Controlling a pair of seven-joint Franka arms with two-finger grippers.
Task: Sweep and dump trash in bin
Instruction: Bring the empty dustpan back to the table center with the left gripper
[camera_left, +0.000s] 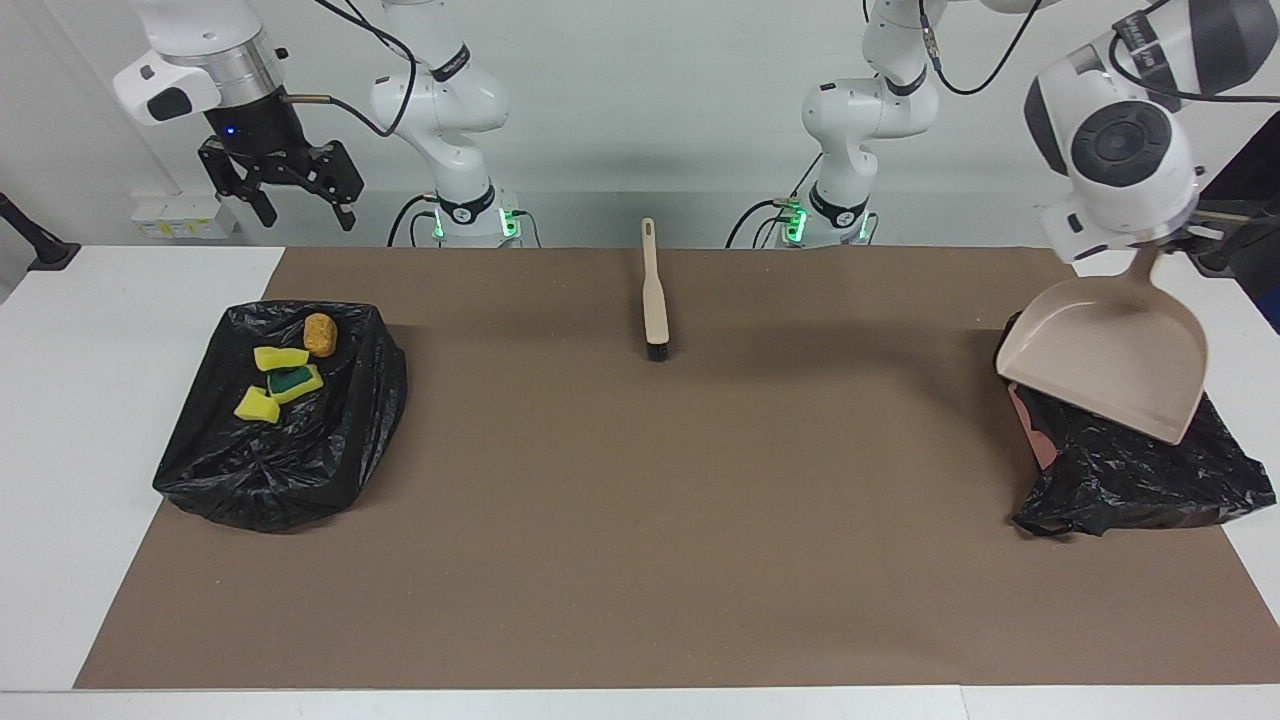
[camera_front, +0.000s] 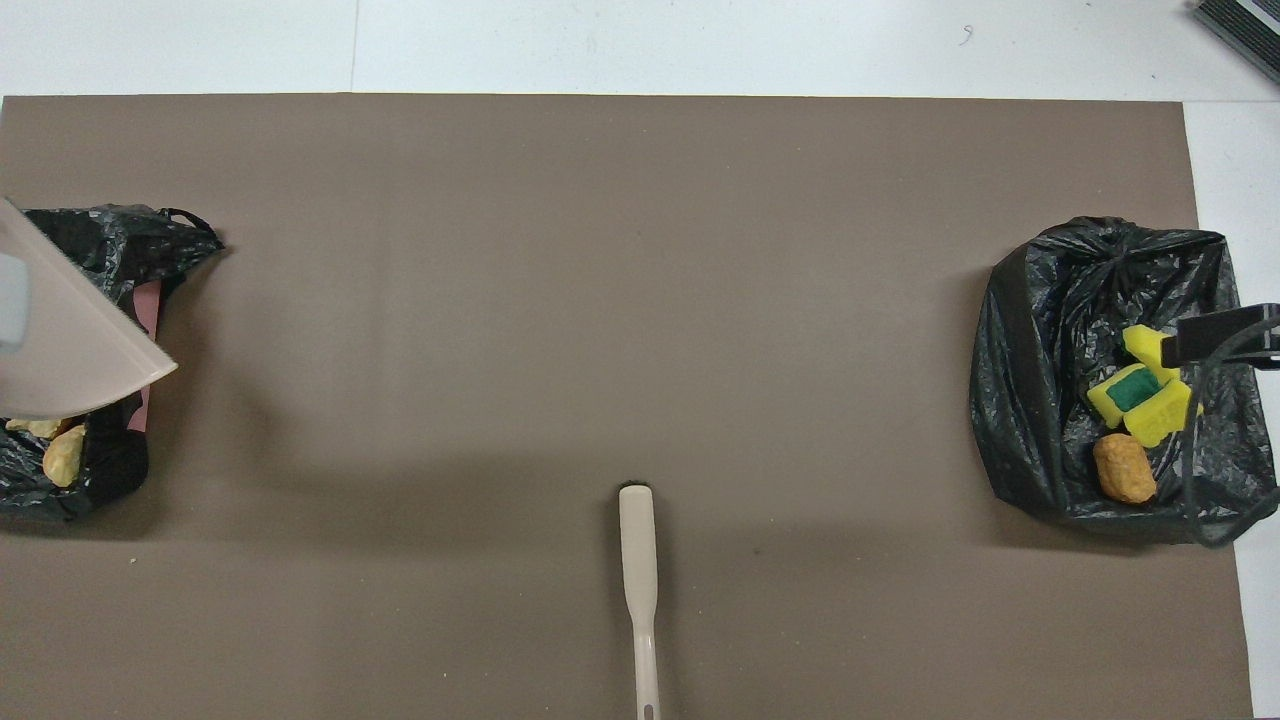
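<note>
The left pincer (camera_left: 1160, 255), shut on the dustpan (camera_left: 1105, 355), hung over its bin (camera_left: 1130, 470); the right pincer (camera_left: 285, 195) waited open above the sponge-filled bin (camera_left: 300, 460).

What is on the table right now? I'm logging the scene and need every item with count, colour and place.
Bins: two, lined with black bags, one at each end of the table.
Sponge pieces: three, yellow and green, in the bin at the right arm's end.
Brown lump: one, same bin.
Bread-like chunks: two partly visible, pale yellow, in the other bin under the dustpan.
Brush: one, beige, on the mat.
Mat: one, brown.
Dustpan: one, beige, held over that bin.
Left gripper: shut on the dustpan handle.
Right gripper: open, raised.
</note>
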